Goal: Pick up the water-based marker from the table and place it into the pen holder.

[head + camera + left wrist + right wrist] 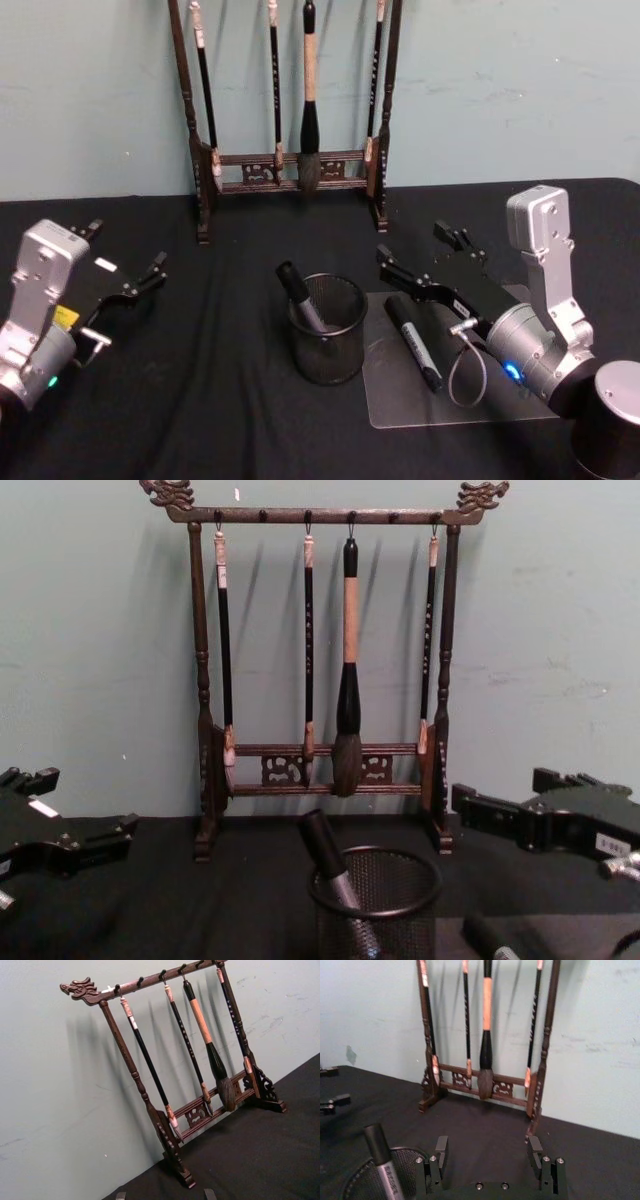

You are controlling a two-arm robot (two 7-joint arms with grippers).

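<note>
A black water-based marker with a grey label lies on a clear mat, right of the pen holder; its cap end shows in the chest view. The pen holder is a black mesh cup. A second marker of the same kind leans inside it. My right gripper hovers open just behind the lying marker, holding nothing. At the table's left, far from both markers, my left gripper is open and empty.
A tall dark wooden brush rack with several hanging brushes stands at the back by the wall. The table wears a black cloth. A dark cylinder sits at the near right corner.
</note>
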